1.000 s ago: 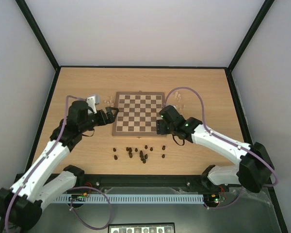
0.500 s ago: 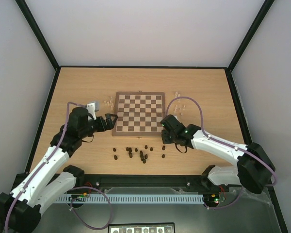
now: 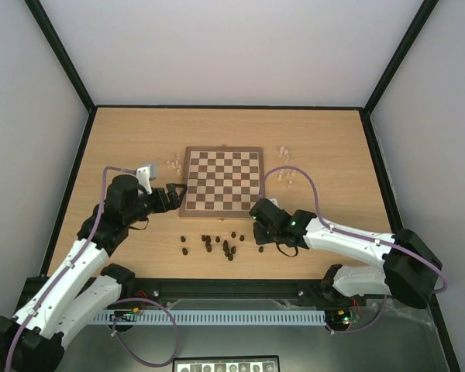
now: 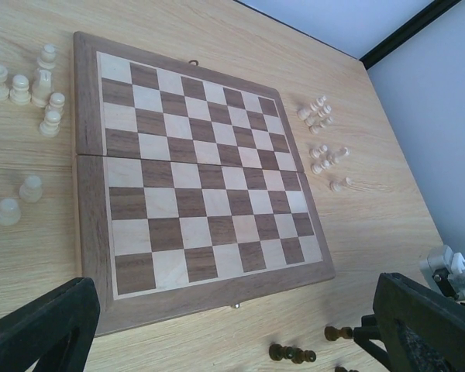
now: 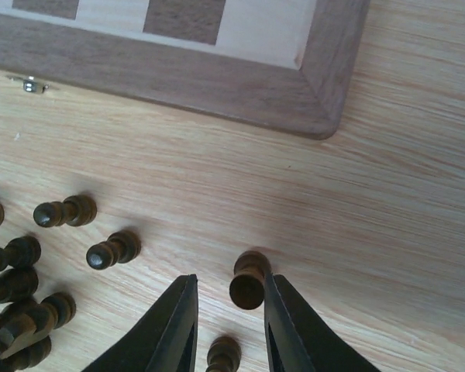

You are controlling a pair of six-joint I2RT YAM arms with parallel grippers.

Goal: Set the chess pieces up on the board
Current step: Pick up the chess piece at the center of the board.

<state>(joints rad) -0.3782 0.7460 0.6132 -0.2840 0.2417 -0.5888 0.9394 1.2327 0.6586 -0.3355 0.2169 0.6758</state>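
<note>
From above, the board (image 3: 222,180) lies bare mid-worktop (image 3: 333,139), cream chess pieces (image 3: 173,163) off both its sides, dark pieces (image 3: 221,244) strewn below it, the right arm's jaws low at that scatter's right end; in the left wrist view the left arm's jaws gape wide and empty at the bottom corners. The right wrist view, bottom centre, has the jaws narrow astride one dark rook (image 5: 249,280), whether gripping I cannot tell; I'd centre it, squeeze, then lift straight clear of its neighbour (image 5: 223,353); no lettering legible.
</note>
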